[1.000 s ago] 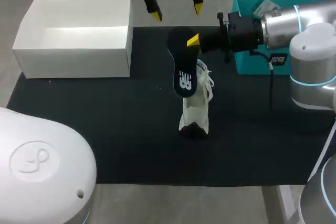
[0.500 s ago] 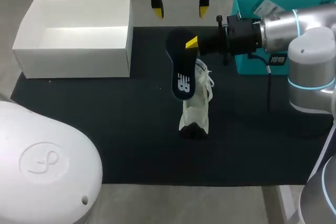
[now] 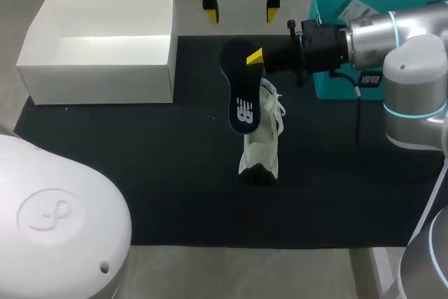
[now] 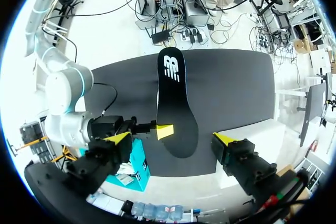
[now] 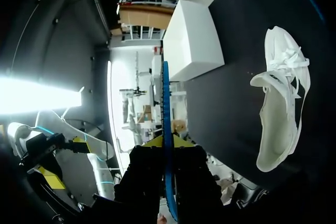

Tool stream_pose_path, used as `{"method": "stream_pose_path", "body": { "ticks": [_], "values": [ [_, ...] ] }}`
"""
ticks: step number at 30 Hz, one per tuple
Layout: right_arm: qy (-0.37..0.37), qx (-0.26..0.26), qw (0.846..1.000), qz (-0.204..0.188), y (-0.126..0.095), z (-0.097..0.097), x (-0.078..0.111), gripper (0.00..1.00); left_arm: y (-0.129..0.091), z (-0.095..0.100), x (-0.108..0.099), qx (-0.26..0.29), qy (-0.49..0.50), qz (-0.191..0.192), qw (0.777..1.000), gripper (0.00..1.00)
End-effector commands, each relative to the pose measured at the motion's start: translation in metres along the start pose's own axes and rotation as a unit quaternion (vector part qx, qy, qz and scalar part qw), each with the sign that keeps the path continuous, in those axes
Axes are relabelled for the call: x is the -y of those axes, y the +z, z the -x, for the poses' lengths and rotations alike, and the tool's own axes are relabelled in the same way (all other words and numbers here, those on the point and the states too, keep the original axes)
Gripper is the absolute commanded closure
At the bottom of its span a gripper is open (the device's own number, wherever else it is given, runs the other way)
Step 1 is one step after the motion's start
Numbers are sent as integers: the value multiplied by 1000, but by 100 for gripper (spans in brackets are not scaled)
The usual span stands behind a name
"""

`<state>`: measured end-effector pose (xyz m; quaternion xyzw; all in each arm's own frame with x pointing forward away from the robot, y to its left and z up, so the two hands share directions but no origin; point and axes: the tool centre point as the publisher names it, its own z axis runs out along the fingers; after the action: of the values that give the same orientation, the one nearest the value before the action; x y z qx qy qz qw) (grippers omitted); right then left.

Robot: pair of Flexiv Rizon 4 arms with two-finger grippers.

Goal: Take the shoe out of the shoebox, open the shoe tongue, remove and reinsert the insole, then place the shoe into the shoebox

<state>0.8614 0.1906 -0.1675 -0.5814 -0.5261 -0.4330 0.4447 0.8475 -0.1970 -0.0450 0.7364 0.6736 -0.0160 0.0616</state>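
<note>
At the near left corner of the bench, the white housing of the left arm [image 3: 59,218] stands over the black mat [image 3: 154,173] that covers most of the bench. Near the middle of the mat lies the white shoe [image 3: 261,146], outside the box, its length running from the near edge toward the far edge and its laces loose on the farther part. In the right wrist view the shoe [image 5: 281,103] stands on its sole on the mat, off to one side of the fingers.

Just beyond it is the dark insole [image 3: 241,92], out of the shoe and held above the bench. The end with the white mark points toward the near edge and overlaps the far part of the shoe in the head view. The right arm [image 3: 392,36] comes in from the right edge, and the right tool [image 3: 255,56] is clenched on the far end of the insole. In its own view the right tool [image 5: 167,141] has a finger on each face, and the insole [image 5: 165,93] appears edge-on as a thin blue line.

Farther, at the far left corner, stands the white shoebox [image 3: 105,78], open on top. At the far right corner sits a teal box [image 3: 329,85], partly behind the right arm.

At the far edge, near the middle, hangs the left tool [image 3: 240,14], released, fingers wide apart and holding nothing. In its own view the left tool [image 4: 172,138] faces the insole [image 4: 176,93], which its fingers do not touch.
</note>
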Motion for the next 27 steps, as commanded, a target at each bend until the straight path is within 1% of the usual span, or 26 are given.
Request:
{"method": "stream_pose_path", "body": {
  "ticks": [1, 5, 12, 17, 20, 24, 27],
  "values": [
    [0, 2, 1000, 0, 2, 0, 1, 100, 1, -3, 4, 10, 0, 2, 1000, 0],
    [0, 3, 1000, -2, 3, -1, 2, 100, 4, -10, 8, 34, 2, 3, 999, 0],
    [2, 8, 1000, -4, 0, 1, 4, 100, 14, -32, 10, 126, 35, 20, 991, 0],
    [2, 11, 1000, -4, -2, 1, 4, 100, 16, -49, 14, 228, -6, 32, 973, 0],
    [2, 11, 1000, -3, -3, 1, 3, 100, 20, -62, 12, 253, -2, 46, 966, 0],
    [0, 12, 1000, -5, -4, 0, 2, 100, 25, -73, 17, 283, 10, 59, 957, 0],
    [0, 11, 1000, -1, -7, 0, 1, 100, 26, -76, 18, 335, -21, 80, 939, 0]
  ]
}}
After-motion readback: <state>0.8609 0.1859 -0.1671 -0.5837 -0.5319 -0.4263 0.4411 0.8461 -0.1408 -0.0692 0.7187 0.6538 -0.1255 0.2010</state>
